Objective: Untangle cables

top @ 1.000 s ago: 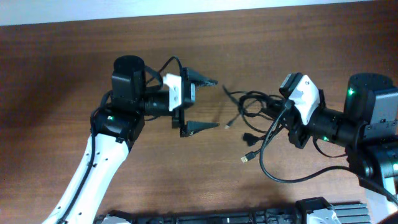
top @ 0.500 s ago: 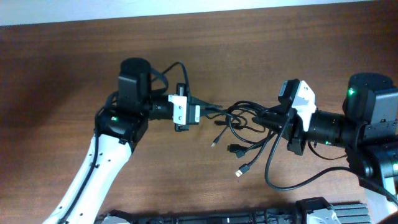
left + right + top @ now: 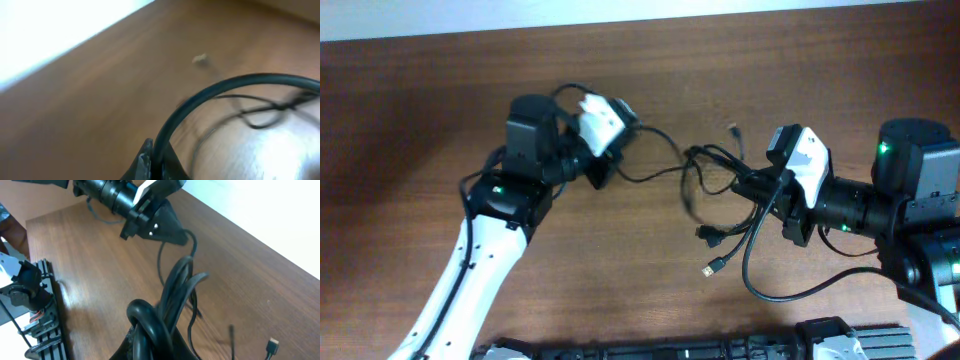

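Observation:
The cables (image 3: 710,170) are a tangle of thin black cords hanging between my two grippers over the brown table. My left gripper (image 3: 618,145) is tilted up and shut on one cord, which arcs away from its tips (image 3: 157,160) toward the tangle. My right gripper (image 3: 745,187) is shut on the bunched part of the cables, which loops thickly over its jaws (image 3: 157,345). Loose ends with plugs trail below (image 3: 712,268) and behind (image 3: 733,128) the bunch.
The right arm's own thicker black wire (image 3: 770,285) loops over the table near the front right. A black rack (image 3: 670,350) lies along the front edge. The table's far edge (image 3: 620,25) meets a white surface.
My left gripper went from wide open to shut, reached right into the tangle, then drew back left and tilted up with one cord, stretching it out. The right gripper kept its hold.

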You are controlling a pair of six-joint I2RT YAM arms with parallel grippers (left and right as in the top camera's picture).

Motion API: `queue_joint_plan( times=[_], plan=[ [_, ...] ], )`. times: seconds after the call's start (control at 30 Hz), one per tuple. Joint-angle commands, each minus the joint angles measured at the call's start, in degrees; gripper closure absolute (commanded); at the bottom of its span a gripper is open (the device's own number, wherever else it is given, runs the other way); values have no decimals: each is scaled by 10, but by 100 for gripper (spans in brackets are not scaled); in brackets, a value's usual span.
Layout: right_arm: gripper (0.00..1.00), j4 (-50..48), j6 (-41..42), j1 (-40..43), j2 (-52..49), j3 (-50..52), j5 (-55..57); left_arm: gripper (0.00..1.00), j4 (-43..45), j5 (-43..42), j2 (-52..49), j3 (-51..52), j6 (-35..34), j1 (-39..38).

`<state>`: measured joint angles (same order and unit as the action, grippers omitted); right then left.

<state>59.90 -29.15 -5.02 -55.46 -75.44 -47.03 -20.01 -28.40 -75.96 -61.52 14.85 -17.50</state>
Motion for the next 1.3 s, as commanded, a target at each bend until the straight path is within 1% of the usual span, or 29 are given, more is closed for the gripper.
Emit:
queue_joint_plan(
  times=[0.0,0.07,0.2,0.3,0.33,0.37,0.43,0.5,0.6,0.63,0.7,0.77,0.87,0.93,1.0,1.03,1.1,1.27],
  plan=[
    [96,-2,-4,2,-1,-5,0,100,-24,117,8,-5,-180,23],
    [96,-1,-4,2,-2,-5,6,100,-32,117,8,-5,-206,24],
    [96,-1,-4,2,-5,-5,19,100,-37,117,8,-5,-312,24],
    [96,-1,-4,2,-7,-5,19,100,-37,117,8,-5,-346,24],
    [96,-1,-4,2,-7,-5,19,86,-37,117,8,-5,-346,24],
    [96,-2,-4,2,-7,-5,19,63,-37,117,8,-5,-346,24],
    [96,-2,-4,2,-7,-5,18,1,-37,117,8,-5,-346,23],
    [96,-5,-4,2,-7,-5,18,1,-37,109,8,-5,-346,23],
    [96,-5,-4,2,-7,-5,18,1,-36,69,8,-5,-344,23],
    [96,-5,-4,2,-7,-5,18,1,-35,62,8,-5,-330,23],
    [96,-4,-4,2,-8,-5,18,1,-30,28,9,-5,-259,23],
    [96,-3,-4,2,-8,-5,18,1,-30,1,11,-5,-225,23],
    [96,-3,-4,2,-9,-5,11,1,-17,-111,16,-5,-114,23],
    [96,-3,-4,2,-13,-5,-11,1,3,-212,16,-5,-37,23],
    [96,-3,-4,2,-19,-5,-46,1,24,-286,16,-5,0,23],
    [96,-1,-4,2,-25,-5,-71,1,47,-329,16,-5,10,23],
    [96,-1,-4,2,-35,-5,-98,1,82,-360,16,-5,11,23],
    [96,-1,-4,2,-69,-5,-171,1,148,-370,16,-5,11,23]
  ],
)
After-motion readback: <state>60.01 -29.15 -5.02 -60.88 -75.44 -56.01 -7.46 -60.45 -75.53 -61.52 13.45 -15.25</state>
